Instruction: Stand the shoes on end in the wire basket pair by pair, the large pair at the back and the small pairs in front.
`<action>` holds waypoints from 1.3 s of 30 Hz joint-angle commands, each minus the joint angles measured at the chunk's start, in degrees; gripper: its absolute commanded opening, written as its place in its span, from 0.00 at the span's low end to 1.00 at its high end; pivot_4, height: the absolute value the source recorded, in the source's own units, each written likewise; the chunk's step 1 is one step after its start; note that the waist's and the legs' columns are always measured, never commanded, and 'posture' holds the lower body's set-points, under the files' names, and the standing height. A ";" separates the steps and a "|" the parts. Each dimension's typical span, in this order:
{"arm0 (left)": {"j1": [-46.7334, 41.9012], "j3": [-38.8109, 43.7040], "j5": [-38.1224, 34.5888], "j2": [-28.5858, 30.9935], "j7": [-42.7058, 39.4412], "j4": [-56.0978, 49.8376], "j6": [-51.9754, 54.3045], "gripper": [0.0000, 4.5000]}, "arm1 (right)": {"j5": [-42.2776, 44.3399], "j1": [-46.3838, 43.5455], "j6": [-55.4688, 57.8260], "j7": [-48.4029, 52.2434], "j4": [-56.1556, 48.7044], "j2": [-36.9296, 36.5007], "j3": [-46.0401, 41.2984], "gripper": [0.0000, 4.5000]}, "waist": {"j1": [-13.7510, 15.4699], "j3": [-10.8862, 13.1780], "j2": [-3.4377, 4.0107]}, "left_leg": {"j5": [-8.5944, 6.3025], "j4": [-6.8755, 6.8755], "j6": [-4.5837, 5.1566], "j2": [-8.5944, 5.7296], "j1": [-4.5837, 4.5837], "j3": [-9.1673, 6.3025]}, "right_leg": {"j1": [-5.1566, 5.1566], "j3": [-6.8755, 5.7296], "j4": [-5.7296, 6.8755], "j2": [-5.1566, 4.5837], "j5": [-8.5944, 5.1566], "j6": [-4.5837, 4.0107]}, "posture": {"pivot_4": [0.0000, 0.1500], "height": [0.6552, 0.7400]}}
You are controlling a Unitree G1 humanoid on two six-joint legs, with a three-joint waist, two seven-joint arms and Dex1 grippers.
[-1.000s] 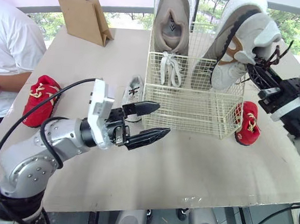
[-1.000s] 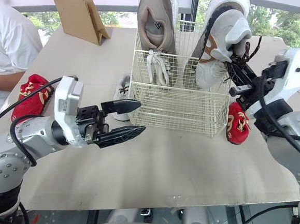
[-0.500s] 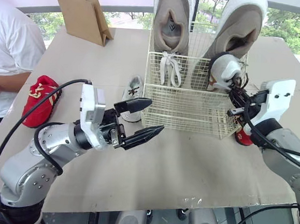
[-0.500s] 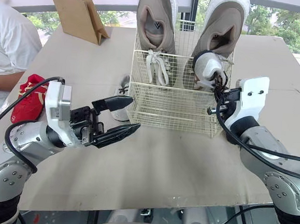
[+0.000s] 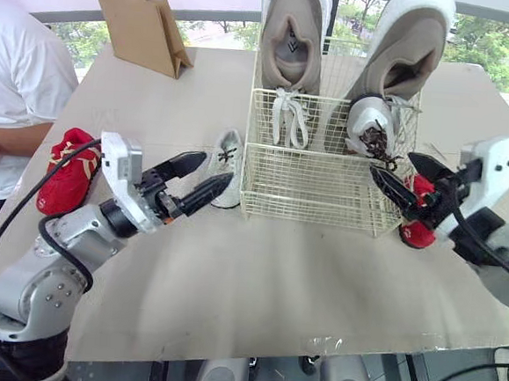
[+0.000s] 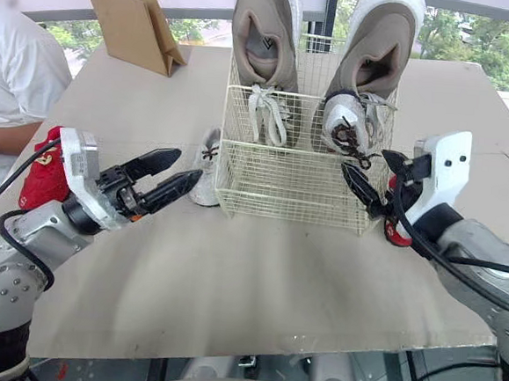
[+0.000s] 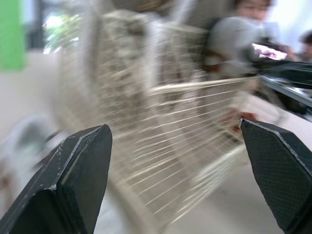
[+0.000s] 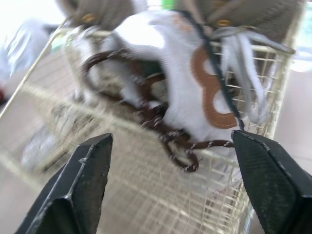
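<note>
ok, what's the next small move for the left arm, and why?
Probably ease the left gripper forward onto the white shoe lying on the table beside the wire basket: the gripper is open and pointed at that shoe, and its likely mate stands in the basket's front right.

In the basket [image 5: 318,192] on my table [image 5: 318,275] the large pair [image 5: 292,36] stands behind, one small shoe [image 5: 369,129] front right. A second shoe [image 5: 227,157] lies just left of the basket, a third [image 5: 414,231] just right, a fourth [image 5: 66,176] far to my left by the person [image 5: 20,93]; bag [image 5: 144,27] behind left
</note>
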 commanded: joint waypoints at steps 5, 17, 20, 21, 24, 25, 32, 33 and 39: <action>-15.83 -5.69 -1.23 10.95 -2.41 21.25 21.65 1.00 | 2.37 7.10 -6.55 32.81 -4.74 -10.05 -14.62 0.77 | 0.04 0.00 0.00 | 0.02 0.00 0.07 0.03 0.00 -0.05 | 0.08 -0.08 -0.17 0.04 0.00 0.02 | 1.00 1.00; -47.12 -30.18 23.05 1.80 -13.29 57.32 23.69 0.72 | -4.47 2.40 -12.64 39.76 -5.31 -11.88 -9.38 0.77 | 0.65 -0.02 -0.15 | 0.20 0.00 0.01 -0.02 -0.26 -0.09 | -0.01 -0.17 -0.30 -0.01 0.16 -0.21 | 1.00 1.00; -47.92 -30.10 25.06 0.51 -16.58 59.10 23.04 0.44 | -4.89 2.13 -13.02 39.51 -5.63 -11.72 -8.49 0.77 | 1.28 -0.03 -0.15 | 0.18 0.00 0.03 -0.03 -0.30 -0.11 | -0.01 -0.22 -0.34 -0.06 0.16 -0.22 | 1.00 1.00; -47.53 -27.53 24.25 0.51 -16.40 58.33 23.15 0.40 | -5.21 2.53 -13.11 39.48 -5.83 -11.56 -8.49 0.77 | 1.38 -0.03 -0.16 | 0.17 0.00 0.05 -0.04 -0.32 -0.11 | -0.01 -0.22 -0.36 -0.10 0.16 -0.22 | 1.00 1.00; -44.44 -19.36 20.79 1.95 -14.92 52.51 26.20 0.13 | -5.94 3.99 -13.58 39.09 -6.48 -10.66 -8.58 0.77 | 1.23 -0.02 -0.16 | 0.12 0.15 0.14 -0.13 -0.68 -0.30 | -0.18 -0.25 -0.39 -0.54 0.18 -0.21 | 1.00 1.00; -42.65 -16.69 19.74 2.52 -13.83 49.34 27.44 0.06 | -6.21 4.44 -13.85 38.92 -6.57 -10.18 -8.55 0.77 | 1.15 -0.01 -0.19 | 0.12 0.17 0.14 -0.13 -0.75 -0.32 | -0.24 -0.24 -0.39 -0.56 0.18 -0.21 | 1.00 1.00; -30.39 10.85 7.10 -2.21 -0.07 17.93 31.73 0.01 | -10.78 6.87 -16.38 39.72 -5.48 -6.60 -6.14 0.77 | 0.64 0.03 -0.26 | 0.20 0.16 0.00 -0.11 -0.81 -0.60 | -0.27 -0.39 -0.28 -0.58 0.22 -0.12 | 1.00 1.00; -30.19 13.60 5.70 -4.19 2.62 14.07 30.36 0.01 | -10.96 6.85 -16.62 39.75 -5.08 -6.07 -5.66 0.77 | 0.76 0.03 -0.26 | 0.22 0.17 -0.04 -0.12 -0.78 -0.62 | -0.22 -0.42 -0.29 -0.59 0.21 -0.13 | 1.00 1.00; -30.65 8.19 11.36 -10.76 7.29 -6.95 10.96 0.01 | -12.16 5.44 -17.24 40.29 -2.35 -4.49 -3.66 0.77 | 1.42 0.01 -0.29 | 0.25 0.18 -0.51 -0.37 -0.49 -0.66 | 0.17 -0.49 -0.26 -0.80 0.26 -0.17 | 1.00 1.00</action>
